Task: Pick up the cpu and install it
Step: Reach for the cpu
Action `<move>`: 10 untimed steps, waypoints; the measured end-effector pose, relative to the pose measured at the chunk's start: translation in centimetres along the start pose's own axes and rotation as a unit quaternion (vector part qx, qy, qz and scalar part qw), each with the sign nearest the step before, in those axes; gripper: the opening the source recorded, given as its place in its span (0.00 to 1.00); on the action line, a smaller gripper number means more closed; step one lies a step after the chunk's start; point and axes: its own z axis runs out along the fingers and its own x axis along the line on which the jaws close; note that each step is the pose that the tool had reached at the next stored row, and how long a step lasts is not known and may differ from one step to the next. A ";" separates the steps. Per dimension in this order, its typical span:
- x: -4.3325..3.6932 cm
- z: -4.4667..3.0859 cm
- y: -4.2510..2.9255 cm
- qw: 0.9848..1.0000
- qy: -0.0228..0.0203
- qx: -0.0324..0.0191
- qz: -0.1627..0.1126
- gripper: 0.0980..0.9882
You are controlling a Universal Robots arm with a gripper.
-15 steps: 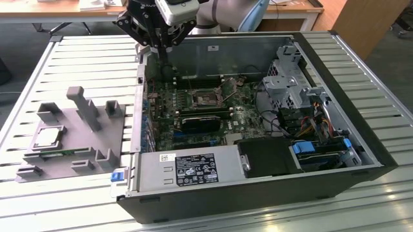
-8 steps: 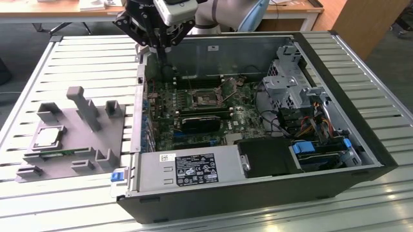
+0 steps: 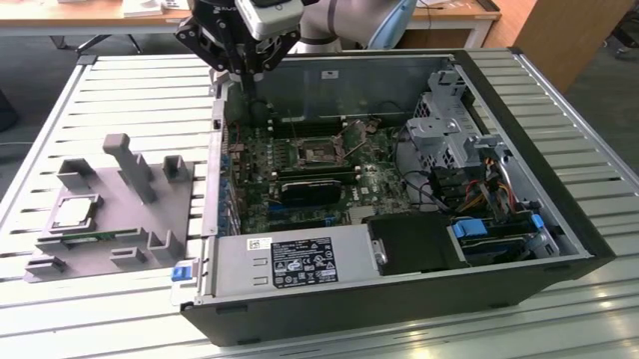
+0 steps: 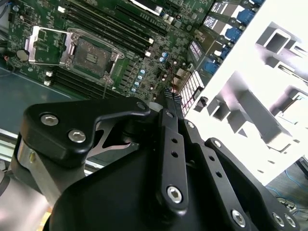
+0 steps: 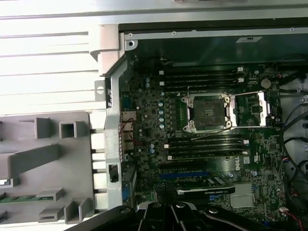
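Cpu [image 3: 75, 212] unpicked; socket [image 5: 208, 113] open to receive it.
We note fingers [image 4: 172, 139] pressed together, empty; cpu flat in holder [image 3: 130, 202] near worktop [image 3: 130, 90] edge.

The arm [image 3: 349, 19] runs off the exterior view's top edge. In the second wrist view the gripper [image 4: 171, 94] hides part of the board [image 4: 154, 72]; the holder [image 4: 250, 101] is cut off and washed out.
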 end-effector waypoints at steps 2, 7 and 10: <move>0.05 0.00 0.00 1.000 0.000 0.000 0.000 0.01; 0.15 0.00 -0.01 1.000 0.000 0.000 0.000 0.01; 0.21 0.00 -0.02 1.000 0.000 0.000 0.000 0.01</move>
